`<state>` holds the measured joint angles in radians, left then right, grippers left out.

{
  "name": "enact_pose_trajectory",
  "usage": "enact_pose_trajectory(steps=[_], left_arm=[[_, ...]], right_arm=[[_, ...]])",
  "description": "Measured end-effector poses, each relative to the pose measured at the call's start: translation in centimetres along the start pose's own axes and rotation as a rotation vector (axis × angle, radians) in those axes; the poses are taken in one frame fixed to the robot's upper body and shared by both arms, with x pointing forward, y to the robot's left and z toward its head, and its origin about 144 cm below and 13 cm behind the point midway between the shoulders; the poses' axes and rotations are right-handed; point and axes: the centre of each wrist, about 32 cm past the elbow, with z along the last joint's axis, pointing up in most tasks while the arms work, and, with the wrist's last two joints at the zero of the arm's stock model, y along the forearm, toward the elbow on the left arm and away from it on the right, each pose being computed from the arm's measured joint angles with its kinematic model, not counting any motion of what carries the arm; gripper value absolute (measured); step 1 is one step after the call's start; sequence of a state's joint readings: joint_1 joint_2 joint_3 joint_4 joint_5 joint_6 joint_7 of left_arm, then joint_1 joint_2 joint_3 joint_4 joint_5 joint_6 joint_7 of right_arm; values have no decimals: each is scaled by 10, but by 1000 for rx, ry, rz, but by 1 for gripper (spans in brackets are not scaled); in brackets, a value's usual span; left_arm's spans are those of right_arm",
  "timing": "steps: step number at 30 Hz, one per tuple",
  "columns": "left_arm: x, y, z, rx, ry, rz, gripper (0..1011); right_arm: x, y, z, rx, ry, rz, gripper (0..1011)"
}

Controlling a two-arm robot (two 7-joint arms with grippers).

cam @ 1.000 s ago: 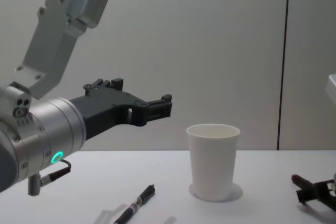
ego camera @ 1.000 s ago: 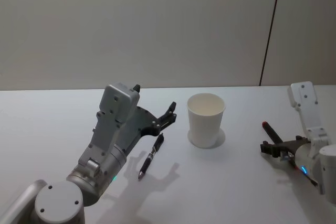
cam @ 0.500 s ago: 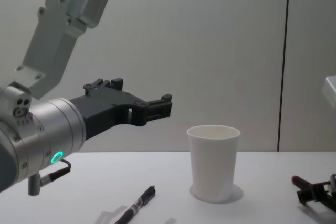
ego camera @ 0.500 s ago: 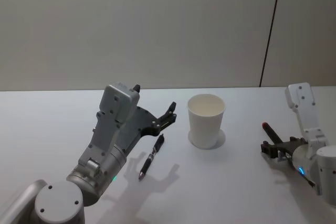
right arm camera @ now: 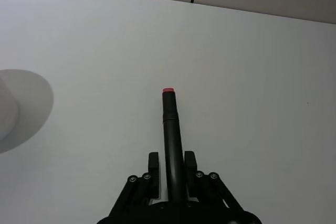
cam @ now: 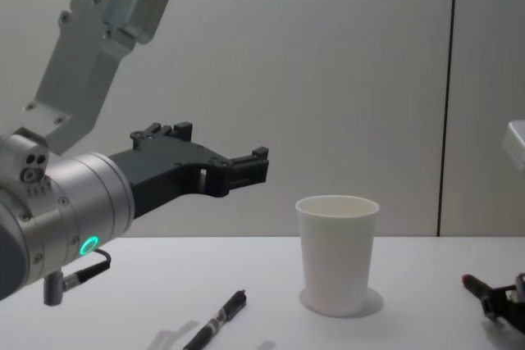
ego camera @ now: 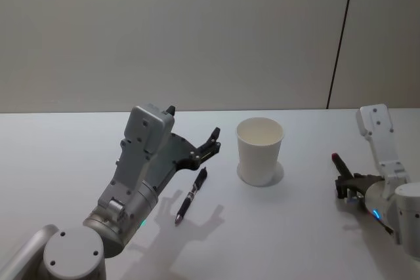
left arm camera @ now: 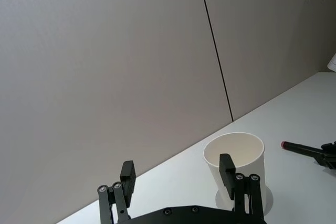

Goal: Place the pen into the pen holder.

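On the left of the smooth white table, the left gripper hovered with its black fingers spread wide apart, gripping nothing. Beneath it a slim black pen lay flat on the tabletop. Its long axis ran diagonally, with the tapered end nearer the robot and the far end aimed towards the pen holder without touching it. The pen holder, a matte white paper cup, stood upright at the centre. It narrowed towards its base under a rolled rim, and its open mouth showed bare white inner wall. At the right, well apart from the cup, the right gripper sat low over the table, its fingers closing around a second pen. That dark barrel lay along the gripper's axis, its red end pointing away from the robot and slightly left.
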<state>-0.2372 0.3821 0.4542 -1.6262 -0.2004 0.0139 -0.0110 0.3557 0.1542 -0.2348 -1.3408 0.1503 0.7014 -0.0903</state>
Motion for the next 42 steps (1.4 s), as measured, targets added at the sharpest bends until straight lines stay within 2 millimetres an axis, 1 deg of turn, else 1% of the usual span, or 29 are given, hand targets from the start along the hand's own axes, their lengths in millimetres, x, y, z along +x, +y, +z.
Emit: enact_pose_trajectory(steps=[1, 2, 5, 7, 24, 31, 42], left_arm=[[0, 0, 0, 0, 0, 0, 1001], [0, 0, 0, 0, 0, 0, 1001], [0, 0, 0, 0, 0, 0, 1001], [0, 0, 0, 0, 0, 0, 1001], [0, 0, 0, 0, 0, 0, 1001], [0, 0, 0, 0, 0, 0, 1001], [0, 0, 0, 0, 0, 0, 1001]], right_arm=[[0, 0, 0, 0, 0, 0, 308], [0, 0, 0, 0, 0, 0, 254], [0, 0, 0, -1, 0, -1, 181], [0, 0, 0, -1, 0, -2, 170], [1, 0, -1, 26, 7, 11, 170], [4, -1, -1, 96, 18, 34, 170], [9, -5, 4, 259, 27, 92, 170]])
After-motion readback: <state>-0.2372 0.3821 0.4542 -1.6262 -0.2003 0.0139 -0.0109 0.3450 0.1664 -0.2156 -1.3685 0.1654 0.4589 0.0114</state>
